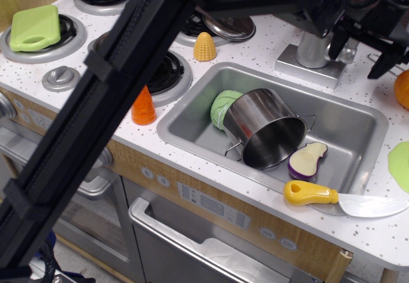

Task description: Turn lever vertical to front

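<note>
The stout silver cylinder [313,48] stands on its square plate [300,64] behind the sink, and its short stub [347,53] points right. The lever's flat paddle is hidden behind my black gripper [360,53]. The gripper hangs at the stub's right end, its two dark fingers [337,42] spread apart, one left of the stub's end and one to the right. Nothing shows gripped between them. The arm's black body crosses the frame from the lower left to the top right.
The grey sink [192,114] holds a tipped steel pot [265,130], a green cabbage [222,106] and an eggplant half [307,160]. A yellow-handled knife [332,198] lies on its front rim. An orange pumpkin [402,88], corn [204,46], a carrot [144,107] and stove burners are around.
</note>
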`<state>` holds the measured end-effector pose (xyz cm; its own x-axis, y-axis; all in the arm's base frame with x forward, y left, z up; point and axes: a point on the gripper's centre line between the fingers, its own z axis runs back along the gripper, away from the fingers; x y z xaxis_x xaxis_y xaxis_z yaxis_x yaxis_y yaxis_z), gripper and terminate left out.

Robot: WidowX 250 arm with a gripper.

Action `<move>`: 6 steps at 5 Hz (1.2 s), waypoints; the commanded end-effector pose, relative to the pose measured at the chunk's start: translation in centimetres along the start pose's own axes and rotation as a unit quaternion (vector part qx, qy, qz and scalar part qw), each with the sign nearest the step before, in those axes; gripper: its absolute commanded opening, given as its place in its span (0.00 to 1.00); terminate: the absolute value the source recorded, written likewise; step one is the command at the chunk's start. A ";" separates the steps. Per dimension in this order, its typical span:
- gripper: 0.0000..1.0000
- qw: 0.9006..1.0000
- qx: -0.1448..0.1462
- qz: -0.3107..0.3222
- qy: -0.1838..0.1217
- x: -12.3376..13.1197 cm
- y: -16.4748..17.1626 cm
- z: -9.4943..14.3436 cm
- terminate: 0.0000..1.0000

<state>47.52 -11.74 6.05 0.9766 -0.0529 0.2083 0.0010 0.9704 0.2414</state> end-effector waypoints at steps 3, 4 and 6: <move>1.00 0.991 0.007 0.000 -0.136 4.7 3.0 6.8 0.00; 1.00 0.989 0.000 -0.004 -0.145 5.6 3.2 6.2 0.00; 1.00 0.989 -0.010 -0.002 -0.145 6.2 3.3 5.4 0.00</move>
<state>52.17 -10.55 9.92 0.9009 -0.1288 0.4144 0.0296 0.9710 0.2373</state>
